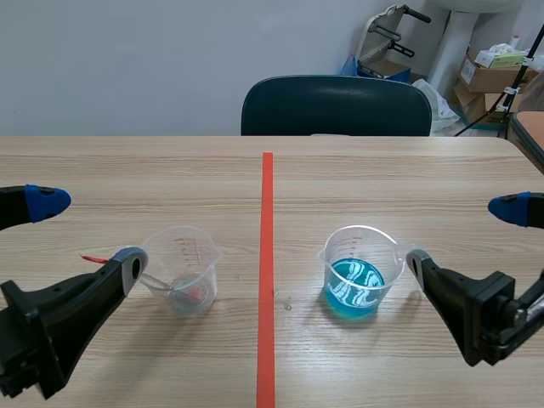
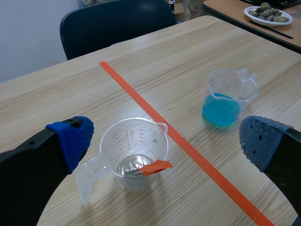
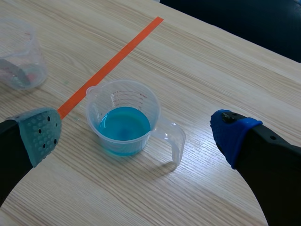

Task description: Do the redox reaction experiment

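Left fingers: the left gripper [image 1: 85,231] is hanging low over its side of the desk [image 1: 382,178] with its fingers spread wide and gripping nothing.
Right fingers: the right gripper [image 1: 463,235] is mirroring it on the other side, with its fingers also standing wide apart and empty.
Blue cup: the measuring cup of blue liquid [image 3: 123,123] is standing upright just on the right arm's side of the tape line [image 1: 266,280], ahead of the right fingers and not yet between them.
Blue cup's handle: the handle [image 3: 171,141] is pointing away from the tape line and back toward the right arm. In the scene view the grey-padded finger is sitting just beside it, and contact cannot be told.
Clear cup: the clear measuring cup [image 2: 134,153] is standing upright on the left arm's side of the line, ahead of the left fingers. It is holding a small metallic piece [image 2: 131,165] with an orange-red tag [image 2: 157,166].
Clear cup's handle: its handle [image 2: 87,176] is angling back toward the left arm's blue-padded finger.
Nearer arm: the right arm is plainly closer to the blue liquid, and the left arm to the metal.
Deciding relation: the two cups are standing well apart with the tape between them, so a pour is likely calling for the right fingers to close across the handle facing them.
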Tool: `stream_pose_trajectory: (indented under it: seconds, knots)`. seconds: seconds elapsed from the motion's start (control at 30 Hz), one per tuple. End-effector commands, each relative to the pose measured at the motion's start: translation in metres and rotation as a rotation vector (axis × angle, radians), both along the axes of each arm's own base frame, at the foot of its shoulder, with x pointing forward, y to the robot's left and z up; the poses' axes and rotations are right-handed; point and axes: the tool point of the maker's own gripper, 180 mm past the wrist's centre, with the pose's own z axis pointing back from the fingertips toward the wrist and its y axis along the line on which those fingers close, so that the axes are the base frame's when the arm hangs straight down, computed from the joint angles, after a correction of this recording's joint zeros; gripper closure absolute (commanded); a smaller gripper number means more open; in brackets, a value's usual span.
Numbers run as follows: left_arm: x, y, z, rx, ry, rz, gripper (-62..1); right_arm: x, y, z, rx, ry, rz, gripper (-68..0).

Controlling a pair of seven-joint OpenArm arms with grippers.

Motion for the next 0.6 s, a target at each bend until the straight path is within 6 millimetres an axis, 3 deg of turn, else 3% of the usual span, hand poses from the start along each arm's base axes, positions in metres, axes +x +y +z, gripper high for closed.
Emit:
stream_pose_trajectory:
  seconds: [0.0, 0.13, 0.57]
  knots:
    - [-0.001, -0.002, 0.005, -0.018, -0.010, 0.001, -62.3, 0.005, 0.003, 0.012, 0.011, -0.041, 0.009, -67.9]
    - [-0.001, -0.002, 0.005, -0.018, -0.010, 0.001, -62.3, 0.008, 0.006, 0.014, 0.013, -0.052, 0.019, -67.9]
    - [-0.004, -0.001, 0.004, -0.020, -0.007, 0.003, -62.3, 0.011, 0.044, 0.009, 0.027, -0.038, 0.119, -67.9]
